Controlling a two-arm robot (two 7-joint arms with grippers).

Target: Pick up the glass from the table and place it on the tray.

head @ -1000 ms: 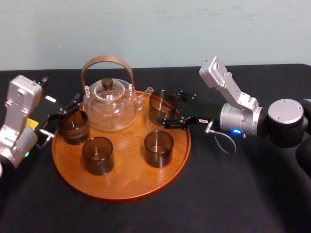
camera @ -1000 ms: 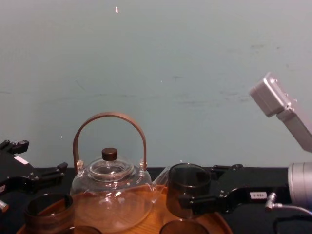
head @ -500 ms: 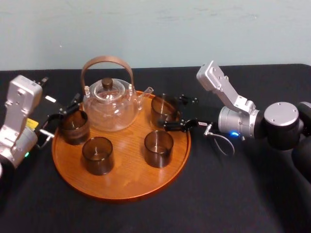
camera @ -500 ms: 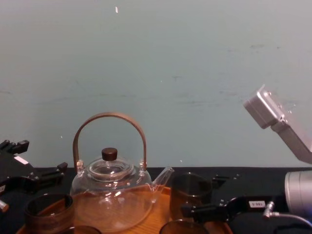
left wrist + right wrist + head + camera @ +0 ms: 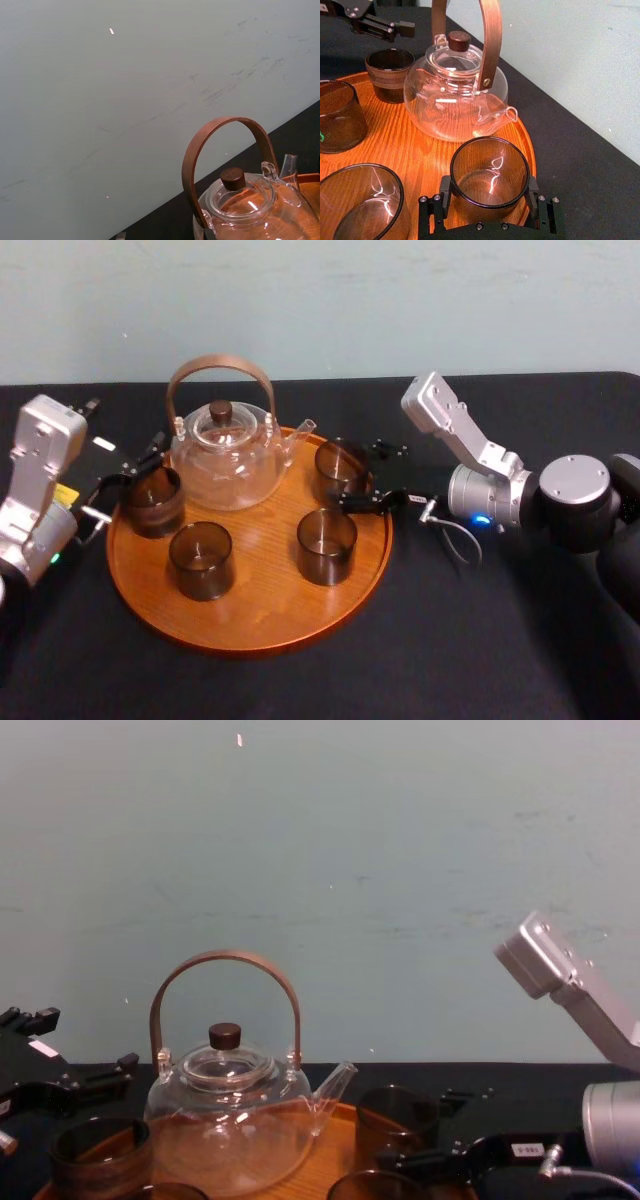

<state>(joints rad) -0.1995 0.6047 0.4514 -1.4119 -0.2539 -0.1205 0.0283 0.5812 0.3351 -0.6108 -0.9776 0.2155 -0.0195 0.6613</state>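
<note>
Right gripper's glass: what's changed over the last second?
The right gripper lowered the raised glass onto the tray, at its back right beside the teapot spout, and still clasps it. The left gripper, the teapot and the other three glasses stayed put.

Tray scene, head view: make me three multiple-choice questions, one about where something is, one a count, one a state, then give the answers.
1. Where is the teapot?
A. at the tray's back
B. at the tray's front edge
C. off the tray

2. How many glasses are there?
A. two
B. six
C. four

3. What is the right claw's state?
A. shut on nothing
B. closed around a glass
C. gripping the teapot's handle

Answers:
1 A, it stands by the far rim.
2 C, four show in the head view.
3 B, the right wrist view shows its fingers hugging the glass.
</note>
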